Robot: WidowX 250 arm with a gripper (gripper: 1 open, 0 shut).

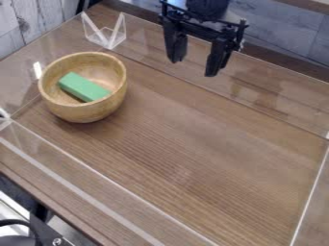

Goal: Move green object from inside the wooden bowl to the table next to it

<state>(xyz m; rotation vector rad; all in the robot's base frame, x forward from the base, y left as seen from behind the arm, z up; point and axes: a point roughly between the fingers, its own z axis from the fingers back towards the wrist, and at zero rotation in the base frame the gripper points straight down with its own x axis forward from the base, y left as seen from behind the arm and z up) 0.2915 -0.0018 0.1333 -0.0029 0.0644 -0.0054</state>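
The green object [84, 88], a small flat bright green block, lies inside the wooden bowl [85, 108], which stands at the left of the table [193, 144]. My gripper [194, 56] hangs above the far middle of the table, well to the right of the bowl and clear of it. It points down and its two black fingers [171, 43] stand apart with nothing between them.
Low clear acrylic walls [103, 34] edge the table at the back, left and front. A grey plank wall rises behind. Bare wood-grain surface stretches to the right of and in front of the bowl.
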